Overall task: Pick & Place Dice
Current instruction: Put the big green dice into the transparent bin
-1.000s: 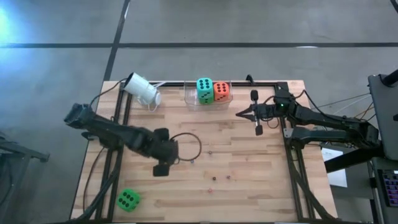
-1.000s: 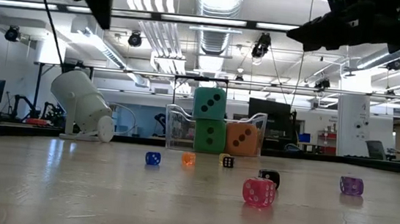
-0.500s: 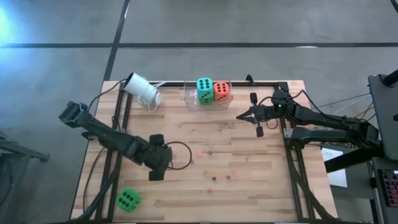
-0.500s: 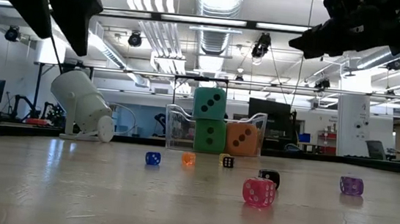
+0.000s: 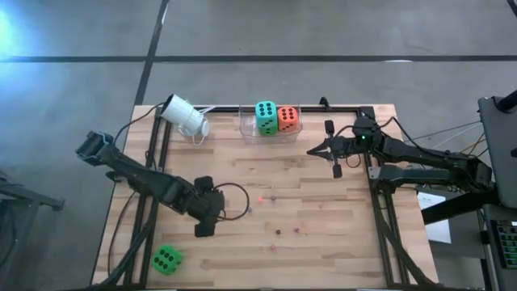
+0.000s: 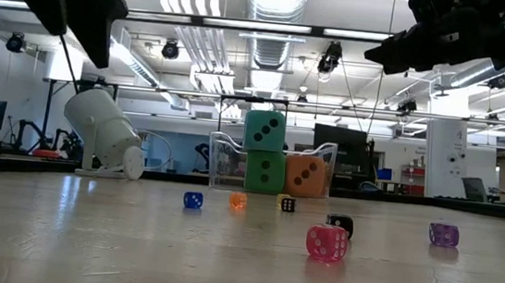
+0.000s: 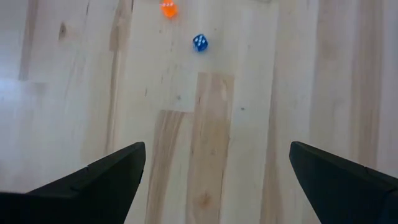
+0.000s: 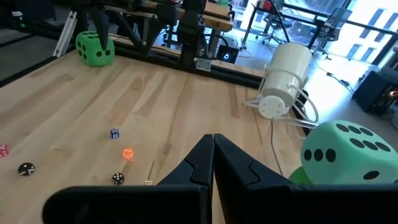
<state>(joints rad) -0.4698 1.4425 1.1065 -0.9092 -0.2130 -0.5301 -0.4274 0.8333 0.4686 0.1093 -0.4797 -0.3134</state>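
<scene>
A green die point(image 5: 166, 259) rests on the table near its front left corner; it also shows in the right wrist view point(image 8: 95, 48). A clear bin point(image 6: 223, 162) at the far middle holds a teal die point(image 6: 264, 131) stacked on a second green die point(image 6: 265, 172), with an orange-red die point(image 6: 305, 176) beside them. Several tiny dice lie mid-table, among them blue point(image 7: 199, 43), orange point(image 7: 168, 9), pink point(image 6: 326, 242) and purple point(image 6: 444, 234). My left gripper point(image 5: 215, 207) hovers open and empty left of the tiny dice. My right gripper point(image 5: 311, 149) hovers shut and empty, right of the bin.
A white cylinder sits tilted at the far left, with a cable beside it. A black cable loop point(image 5: 238, 194) lies by my left gripper. Black rails point(image 5: 380, 202) run along the table's left, right and far sides.
My left gripper has moved a little toward the table's left and near edges, away from the tiny dice, staying open.
</scene>
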